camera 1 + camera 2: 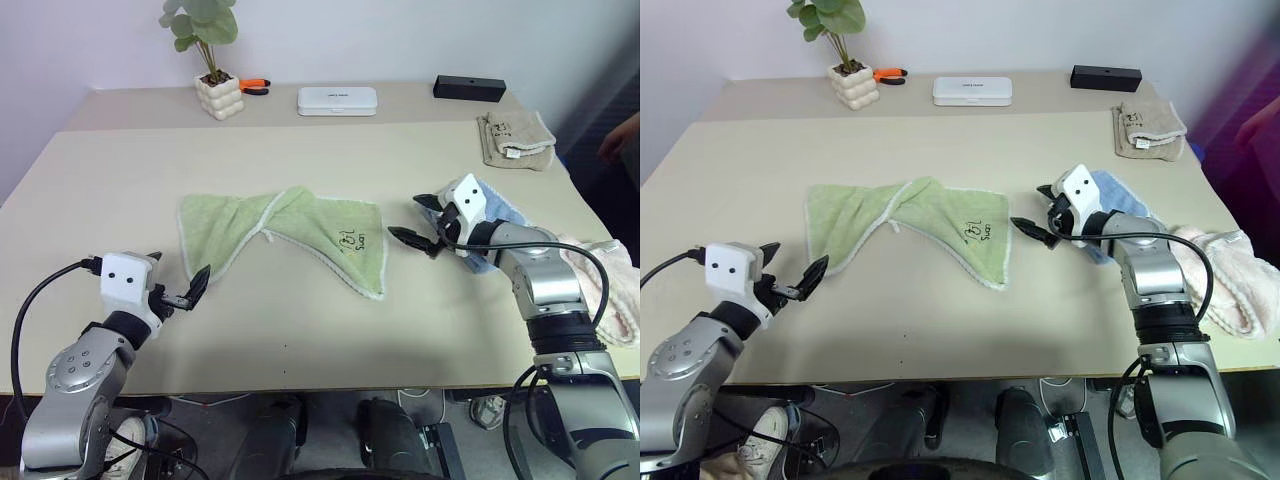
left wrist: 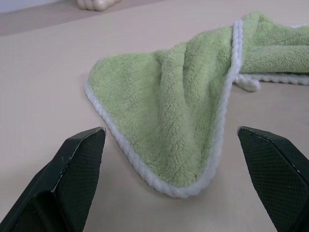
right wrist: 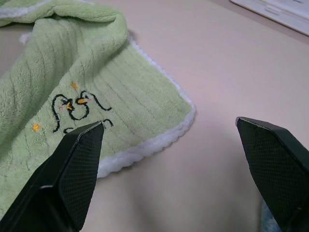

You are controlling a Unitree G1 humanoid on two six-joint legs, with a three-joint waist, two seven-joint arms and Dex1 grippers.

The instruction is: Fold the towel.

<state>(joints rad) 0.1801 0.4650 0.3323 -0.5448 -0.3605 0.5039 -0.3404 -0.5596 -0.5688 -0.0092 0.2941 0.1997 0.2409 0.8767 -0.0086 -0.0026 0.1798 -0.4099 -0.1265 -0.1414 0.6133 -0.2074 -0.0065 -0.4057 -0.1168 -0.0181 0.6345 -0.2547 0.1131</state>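
From the head views, the light green terry towel (image 1: 290, 235) with pale edging lay rumpled mid-counter (image 1: 300, 330), between the released left gripper (image 1: 180, 290) and released right gripper (image 1: 425, 222). The wrist views faced its near corners; each gripper should pinch its corner squarely before folding.

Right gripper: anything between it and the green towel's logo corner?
Nothing. In the left eye view, only bare table separates the open right gripper from the towel; the right wrist view shows the same gap.
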